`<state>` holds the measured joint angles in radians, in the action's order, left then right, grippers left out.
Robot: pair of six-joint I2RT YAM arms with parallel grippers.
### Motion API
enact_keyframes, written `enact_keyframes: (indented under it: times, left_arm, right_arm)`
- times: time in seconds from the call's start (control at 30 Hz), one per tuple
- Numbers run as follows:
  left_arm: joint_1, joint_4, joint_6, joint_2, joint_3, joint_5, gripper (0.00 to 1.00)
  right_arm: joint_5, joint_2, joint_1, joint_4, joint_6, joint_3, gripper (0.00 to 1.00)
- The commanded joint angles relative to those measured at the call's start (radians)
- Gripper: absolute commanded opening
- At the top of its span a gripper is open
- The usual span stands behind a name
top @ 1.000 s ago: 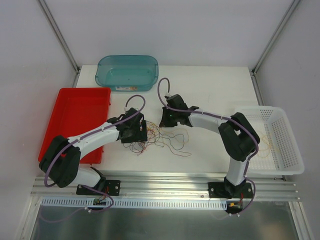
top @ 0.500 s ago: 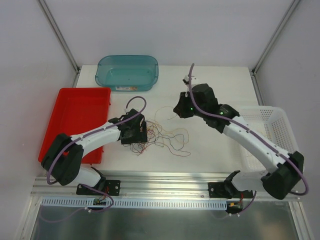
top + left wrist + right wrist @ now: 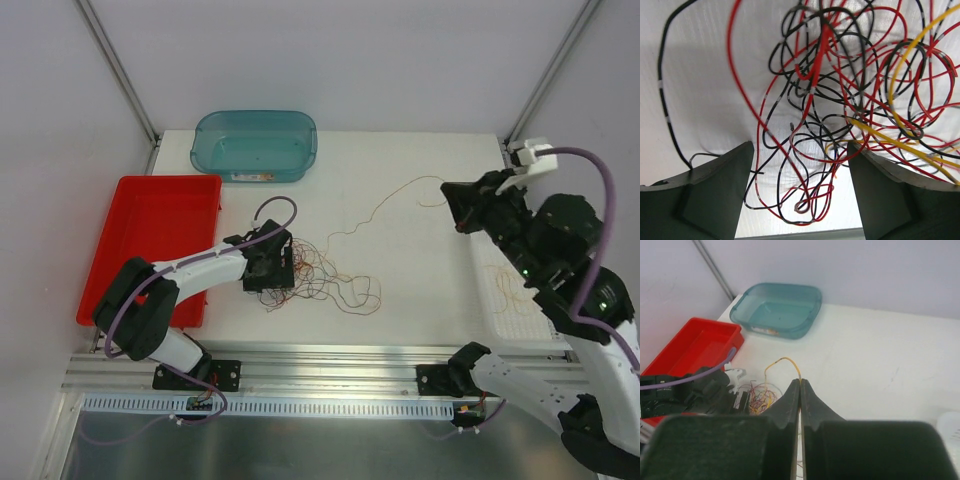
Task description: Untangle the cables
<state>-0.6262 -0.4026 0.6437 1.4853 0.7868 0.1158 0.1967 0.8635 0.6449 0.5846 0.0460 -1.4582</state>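
Observation:
A tangle of thin red, yellow-orange and black cables lies on the white table at centre. My left gripper sits low at the tangle's left edge, jaws open, with loops of red and black wire between its fingers. My right gripper is raised at the right and shut on a yellow-orange cable that stretches from the tangle up to it. In the right wrist view that cable arcs out of the closed fingertips.
A red tray lies at the left, a teal bin at the back, a white mesh basket at the right holding some wire. Metal frame posts stand at both back corners.
My right gripper has risen and swung far right from beside the tangle, drawing the yellow-orange cable out in a long strand. My left gripper stayed at the tangle.

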Motion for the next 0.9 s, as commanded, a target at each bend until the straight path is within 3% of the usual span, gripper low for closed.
enact_keyframes:
  times: [0.0, 0.2, 0.57, 0.7, 0.87]
  left_arm:
    - [0.014, -0.010, 0.010, 0.030, 0.000, 0.025, 0.76]
    - [0.037, -0.013, 0.011, 0.044, 0.005, 0.036, 0.66]
    - [0.082, -0.036, 0.004, 0.105, 0.057, 0.064, 0.63]
    - [0.095, -0.044, -0.001, 0.122, 0.086, 0.065, 0.52]
    - [0.115, -0.067, -0.019, 0.095, 0.103, 0.107, 0.28]
  right_arm:
    - [0.104, -0.053, -0.008, 0.027, 0.072, -0.074, 0.01]
    - [0.213, -0.103, -0.008, 0.027, 0.159, -0.197, 0.01]
    - [0.377, -0.172, -0.004, -0.071, 0.311, -0.346, 0.01]
    - [0.371, -0.167, 0.009, 0.019, 0.293, -0.317, 0.01]
    - [0.417, -0.169, 0.007, 0.147, 0.218, -0.097, 0.01]
